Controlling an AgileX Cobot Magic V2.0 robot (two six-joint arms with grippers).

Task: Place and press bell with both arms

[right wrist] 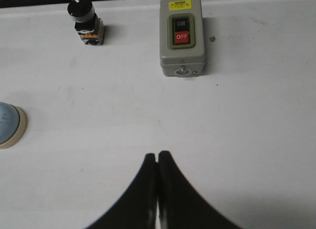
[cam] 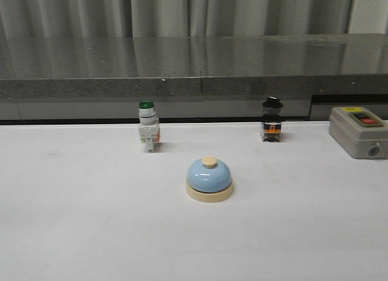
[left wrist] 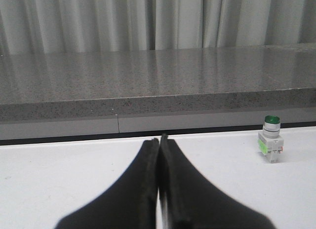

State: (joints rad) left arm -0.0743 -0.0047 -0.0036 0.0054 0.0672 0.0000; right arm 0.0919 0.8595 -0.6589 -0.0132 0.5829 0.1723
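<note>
**Blue bell alone at mid-table, both grippers pressed together**

Light-blue and glossy, the bell [cam: 209,178] sits upright on its cream base near the middle of the white table [cam: 79,232], with bare surface all around it. I see nothing touching it. Behind it, toward the far edge, stand the green-capped pushbutton [cam: 148,126] to its left and the black knob switch [cam: 271,119] to its right, both well apart from the bell. The grey box [cam: 359,132] lies at the far right, close to the picture's edge. Beyond the far edge runs a grey stone ledge [cam: 182,63] with curtains [cam: 182,11] above.

The front view shows neither arm. I only find them in the wrist views. The left gripper [left wrist: 159,140] has its black fingers [left wrist: 140,189] meeting at the tips, holding nothing, above open table; the green-capped pushbutton [left wrist: 270,146] stands off to one side of it, near the ledge. The right gripper [right wrist: 157,155] is likewise drawn together and empty. Its camera looks down on the grey box [right wrist: 181,36], where I can read ON and OFF on the buttons, on the black knob switch [right wrist: 86,21], and on a sliver of the bell [right wrist: 11,125] at the frame edge, well apart from the fingers.
</note>
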